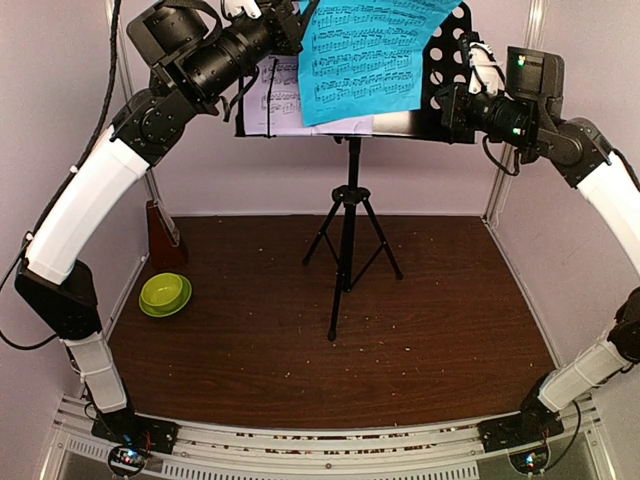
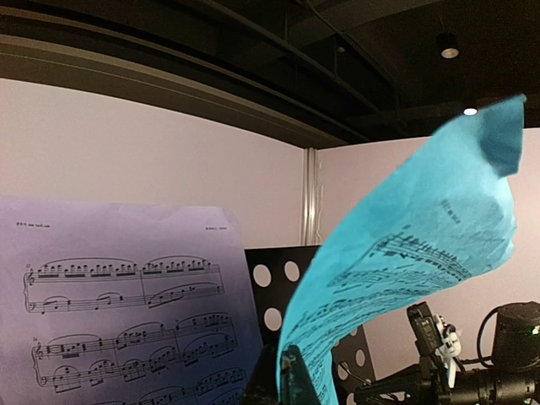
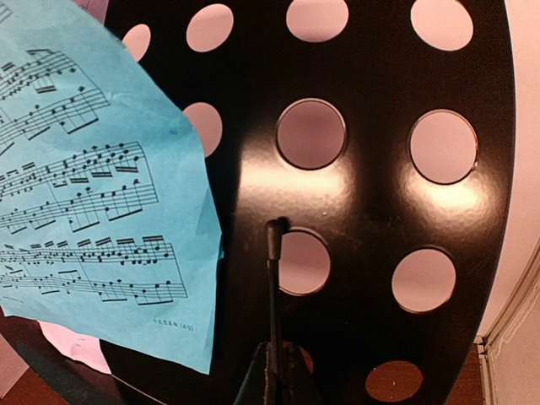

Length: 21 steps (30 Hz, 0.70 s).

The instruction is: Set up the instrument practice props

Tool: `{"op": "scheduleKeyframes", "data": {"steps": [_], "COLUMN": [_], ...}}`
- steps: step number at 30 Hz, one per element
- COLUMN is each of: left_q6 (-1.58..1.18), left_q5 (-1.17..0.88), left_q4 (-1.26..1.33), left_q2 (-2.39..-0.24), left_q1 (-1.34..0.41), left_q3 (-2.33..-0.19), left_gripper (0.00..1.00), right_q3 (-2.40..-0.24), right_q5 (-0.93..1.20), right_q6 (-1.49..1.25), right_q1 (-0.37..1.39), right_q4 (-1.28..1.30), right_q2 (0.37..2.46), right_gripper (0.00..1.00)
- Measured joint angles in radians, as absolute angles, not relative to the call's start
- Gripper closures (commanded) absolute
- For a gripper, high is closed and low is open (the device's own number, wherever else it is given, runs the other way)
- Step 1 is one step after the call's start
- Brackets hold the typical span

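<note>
Left fingers (image 2: 294, 381) pinch the cyan sheet (image 2: 396, 253); right fingers (image 3: 283, 381), closed on a thin black rod, sit just before the music stand (image 3: 380, 198).

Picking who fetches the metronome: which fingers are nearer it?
Left. The left fingers are high at the stand's left, on the metronome's side; the right fingers are at the stand's right edge, farther across.

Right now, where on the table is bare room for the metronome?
Bare table between the tripod and its right edge, and in front of the tripod. Crowded at the left edge: the green bowl and the metronome.
</note>
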<state>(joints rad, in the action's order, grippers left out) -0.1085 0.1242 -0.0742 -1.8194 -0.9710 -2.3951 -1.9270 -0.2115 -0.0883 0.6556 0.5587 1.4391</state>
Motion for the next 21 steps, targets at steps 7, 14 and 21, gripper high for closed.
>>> {"op": "scheduleKeyframes", "data": {"steps": [7, 14, 21], "left_q6": [-0.098, -0.097, -0.101], "left_q5": [0.161, 0.152, 0.129], "left_q4": [-0.053, -0.025, 0.002], "left_q2": [-1.819, -1.826, -1.891], "left_q1": [-0.968, -0.964, -0.96], "left_q3": [-2.389, -2.391, -2.433], "left_gripper": [1.0, 1.0, 1.0], "right_q3": [-1.731, -1.676, -1.653], "right_q5": [-0.169, -0.124, -0.089], "right_q6": [-0.061, -0.022, 0.01], "right_q1": [0.656, 0.656, 0.654], "right_q4": [0.374, 0.27, 0.203], "right_q2": [1.326, 1.312, 1.314], "right_gripper": [1.0, 1.0, 1.0]}}
